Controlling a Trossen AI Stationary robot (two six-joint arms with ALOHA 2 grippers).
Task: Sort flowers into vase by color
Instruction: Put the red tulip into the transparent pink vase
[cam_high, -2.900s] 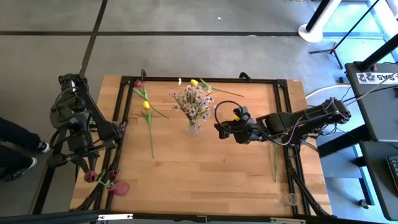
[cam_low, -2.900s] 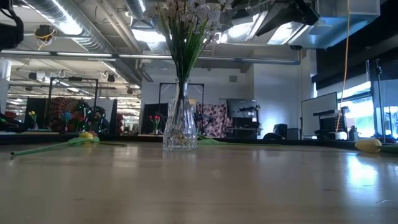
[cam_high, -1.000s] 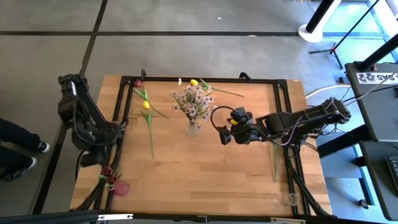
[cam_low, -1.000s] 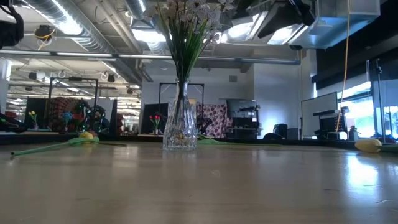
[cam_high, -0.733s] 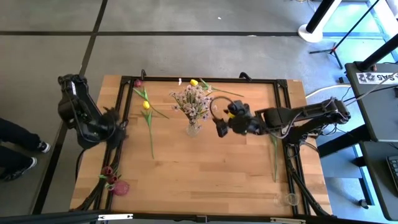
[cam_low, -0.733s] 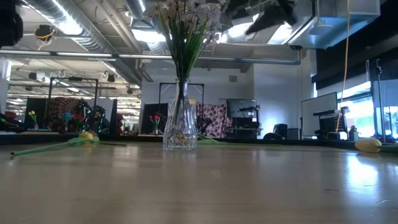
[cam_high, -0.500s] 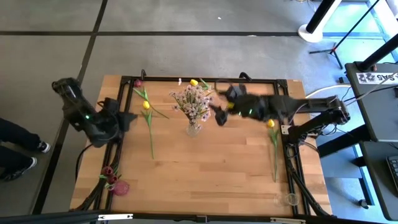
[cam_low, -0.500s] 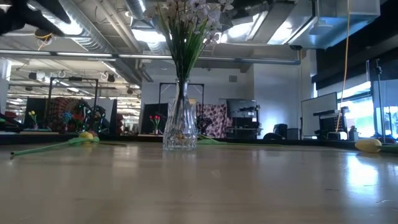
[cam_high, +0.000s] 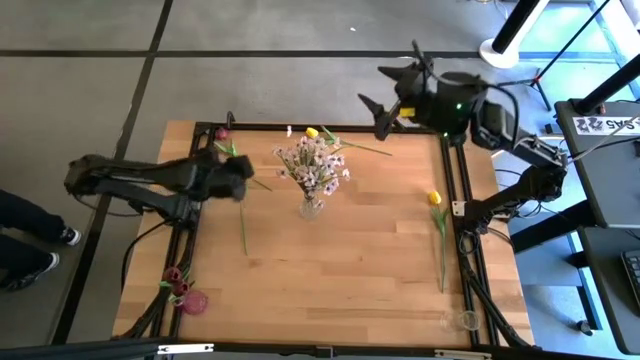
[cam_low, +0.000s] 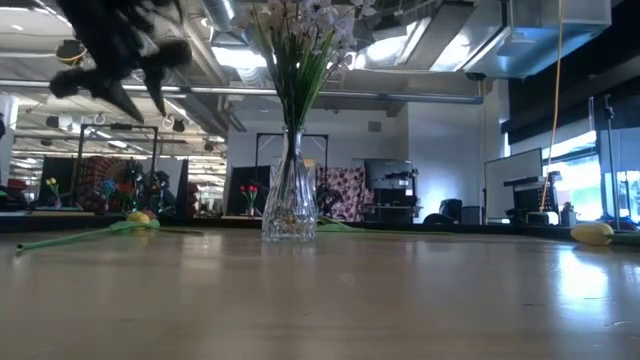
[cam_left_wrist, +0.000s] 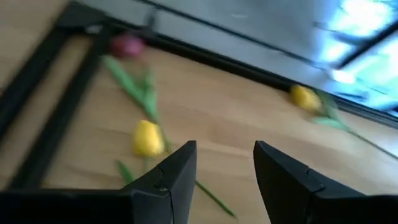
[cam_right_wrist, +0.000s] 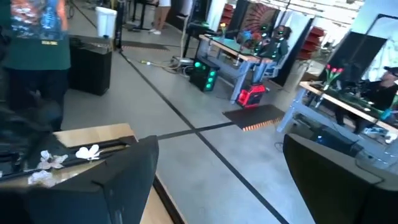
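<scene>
A clear vase (cam_high: 310, 207) near the table's middle holds a spray of white-pink blossoms (cam_high: 312, 163). To its left a yellow tulip lies flat, its bud (cam_left_wrist: 148, 138) just ahead of my open left gripper (cam_left_wrist: 224, 149), which hovers over it (cam_high: 243, 178) and slants down. Its stem (cam_high: 243, 225) runs toward the near edge. A dark red tulip (cam_high: 222, 133) and another yellow tulip (cam_high: 312, 132) lie by the far edge. A third yellow tulip (cam_high: 434, 198) lies at the right. My right gripper (cam_high: 395, 92) is raised high above the far edge, wide open and holding nothing.
A pink vase with dark red tulips (cam_high: 182, 290) stands at the near left corner, and a small clear glass (cam_high: 465, 320) at the near right. A black frame (cam_high: 455, 180) borders the table. A person in a green shirt (cam_right_wrist: 31, 37) stands in the room beyond.
My left gripper has swung from the table's left edge toward the vase, coming down and rolling, and now hangs over the yellow tulip. My right gripper has left the spot beside the vase, risen high and gone to the far edge, turning level.
</scene>
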